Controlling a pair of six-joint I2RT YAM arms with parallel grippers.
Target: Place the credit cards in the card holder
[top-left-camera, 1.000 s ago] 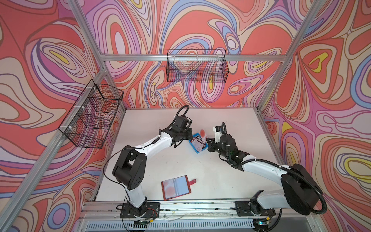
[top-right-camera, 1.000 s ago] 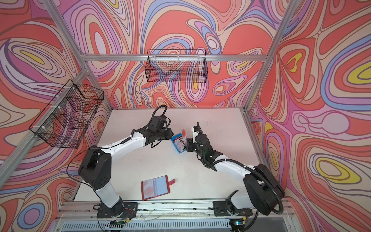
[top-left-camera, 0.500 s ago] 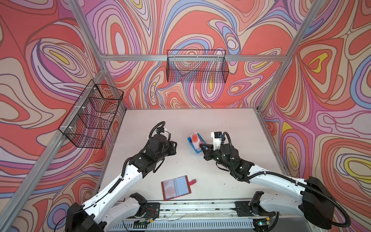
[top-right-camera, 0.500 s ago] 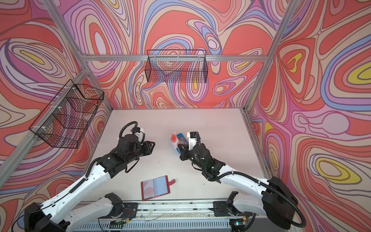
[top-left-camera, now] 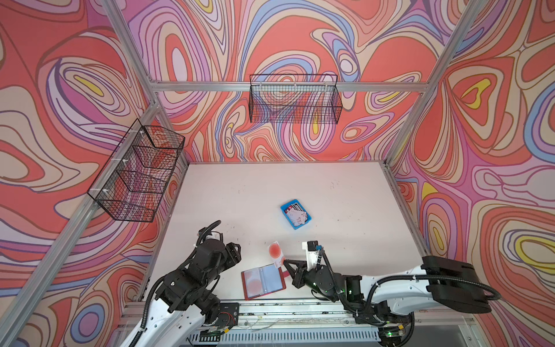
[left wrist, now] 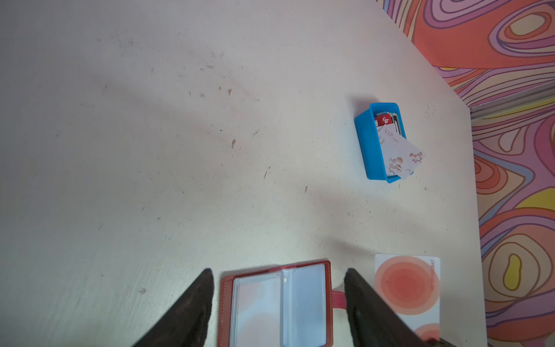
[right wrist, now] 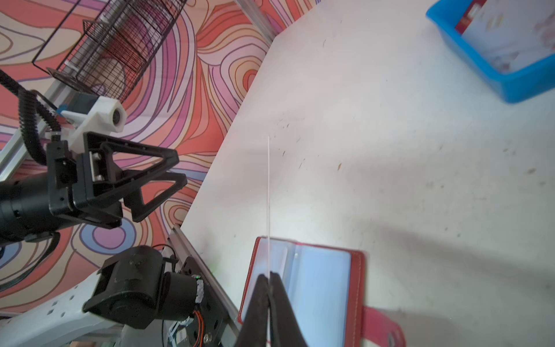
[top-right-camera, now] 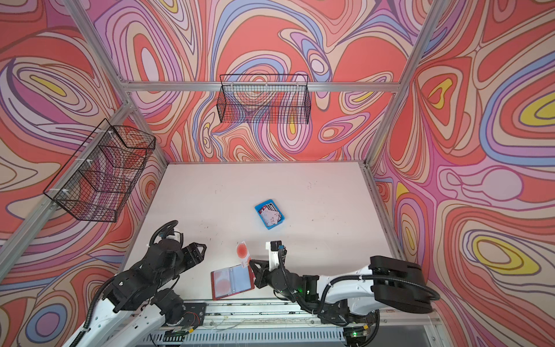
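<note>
Partly cropped card holder [left wrist: 303, 300], left fingers [left wrist: 186, 312] wide, right fingers [right wrist: 258, 312] pinching half-covered card [left wrist: 407, 285]

A pale, flat table [top-left-camera: 240, 192] fills the floor of the cell, its surface flecked with small dark scuffs and brownish marks. A small blue rectangular plastic tray [left wrist: 367, 144] sits on it, right of the middle and turned askew to the table's edges. Walls printed with swirling red, pink, lilac and yellow bands [top-left-camera: 300, 36] rise on three sides, framed by silver aluminium bars [top-left-camera: 195, 86]. A long black wire basket [top-left-camera: 294, 102] hangs on the back wall; a black wire basket with compartments [top-left-camera: 138, 174] hangs on the left wall.
</note>
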